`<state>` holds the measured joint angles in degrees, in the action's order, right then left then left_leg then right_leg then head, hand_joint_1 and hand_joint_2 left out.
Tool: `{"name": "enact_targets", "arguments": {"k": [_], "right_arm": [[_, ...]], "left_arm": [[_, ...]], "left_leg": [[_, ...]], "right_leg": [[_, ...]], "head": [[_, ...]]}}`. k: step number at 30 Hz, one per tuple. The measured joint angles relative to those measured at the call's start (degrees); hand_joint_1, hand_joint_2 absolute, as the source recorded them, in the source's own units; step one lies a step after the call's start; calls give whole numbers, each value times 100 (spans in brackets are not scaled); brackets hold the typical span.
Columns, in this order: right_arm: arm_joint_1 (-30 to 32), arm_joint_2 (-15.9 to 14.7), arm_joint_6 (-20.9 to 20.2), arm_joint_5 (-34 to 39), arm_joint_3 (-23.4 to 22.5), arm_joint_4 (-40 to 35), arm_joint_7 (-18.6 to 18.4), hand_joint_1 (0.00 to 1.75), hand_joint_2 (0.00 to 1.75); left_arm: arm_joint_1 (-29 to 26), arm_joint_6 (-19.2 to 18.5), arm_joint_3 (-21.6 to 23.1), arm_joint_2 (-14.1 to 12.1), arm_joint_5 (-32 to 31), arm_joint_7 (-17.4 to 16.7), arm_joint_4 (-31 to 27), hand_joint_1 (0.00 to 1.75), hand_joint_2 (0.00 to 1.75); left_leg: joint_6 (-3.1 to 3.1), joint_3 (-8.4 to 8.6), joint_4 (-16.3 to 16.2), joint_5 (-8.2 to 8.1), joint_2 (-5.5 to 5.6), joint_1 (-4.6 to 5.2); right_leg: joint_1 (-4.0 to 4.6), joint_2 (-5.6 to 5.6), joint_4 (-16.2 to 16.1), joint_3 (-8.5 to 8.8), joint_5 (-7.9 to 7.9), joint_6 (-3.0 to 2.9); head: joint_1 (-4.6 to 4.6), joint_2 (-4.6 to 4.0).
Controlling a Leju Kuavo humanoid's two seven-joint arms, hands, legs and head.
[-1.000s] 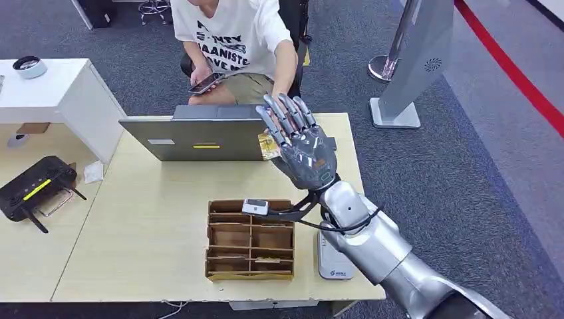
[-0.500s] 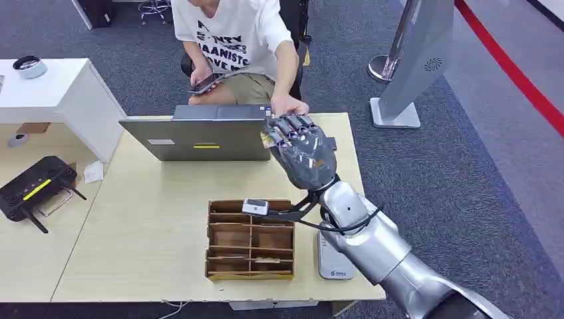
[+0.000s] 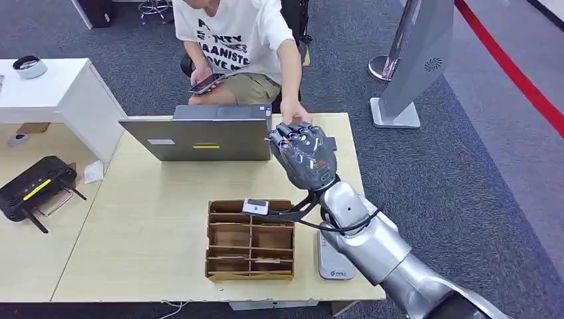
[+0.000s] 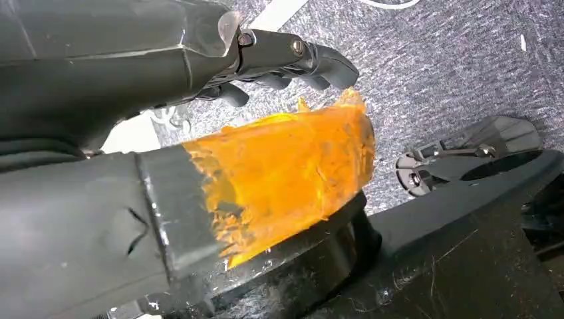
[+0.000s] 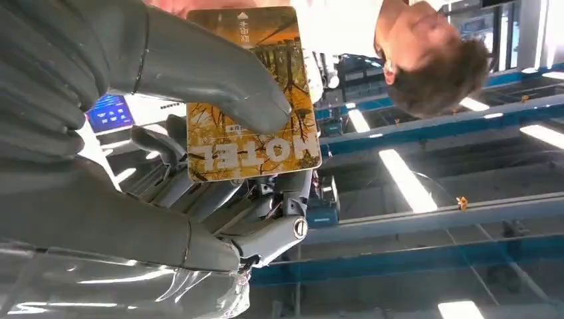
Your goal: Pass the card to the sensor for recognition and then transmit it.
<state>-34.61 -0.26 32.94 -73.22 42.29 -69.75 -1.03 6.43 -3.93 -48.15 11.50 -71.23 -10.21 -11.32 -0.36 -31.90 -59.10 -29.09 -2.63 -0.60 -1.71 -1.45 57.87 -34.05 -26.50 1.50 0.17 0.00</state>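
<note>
Fingers [image 5: 219, 100] of right hand [image 3: 306, 154] curled, thumb pressing card [image 5: 249, 93] against them: card held. Card orange-brown, "HOTEL" printed on it, seen in right wrist view. Right hand raised over far edge of table [image 3: 146, 219], just right of laptop [image 3: 199, 136]. Person's hand [image 3: 292, 113] reaches in from behind table, at or touching robot fingertips; contact with card unclear. Left hand [image 4: 286, 63]: open, nothing visible in them. Cardboard organiser [image 3: 251, 239] on near side of table, small white camera [image 3: 255, 207] on right wrist's bracket above its far rim.
</note>
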Motion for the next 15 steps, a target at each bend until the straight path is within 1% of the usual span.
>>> {"name": "enact_targets", "arguments": {"k": [11,13,15], "right_arm": [[28,0,-35,103,0,22,33,175,175],[67,2,-33,290,-9,20,120,175,175],[135,17,-71,677,-32,-4,275,175,175]], "left_arm": [[0,17,0,0,17,0,0,0,0],[-1,26,0,0,30,2,0,0,0],[-2,37,0,0,58,6,0,0,0]], "left_leg": [[0,0,0,0,0,0],[0,0,0,0,0,0],[0,0,0,0,0,0]], "right_leg": [[0,0,0,0,0,0],[0,0,0,0,0,0],[0,0,0,0,0,0]], "head": [[0,0],[0,0],[0,0]]}}
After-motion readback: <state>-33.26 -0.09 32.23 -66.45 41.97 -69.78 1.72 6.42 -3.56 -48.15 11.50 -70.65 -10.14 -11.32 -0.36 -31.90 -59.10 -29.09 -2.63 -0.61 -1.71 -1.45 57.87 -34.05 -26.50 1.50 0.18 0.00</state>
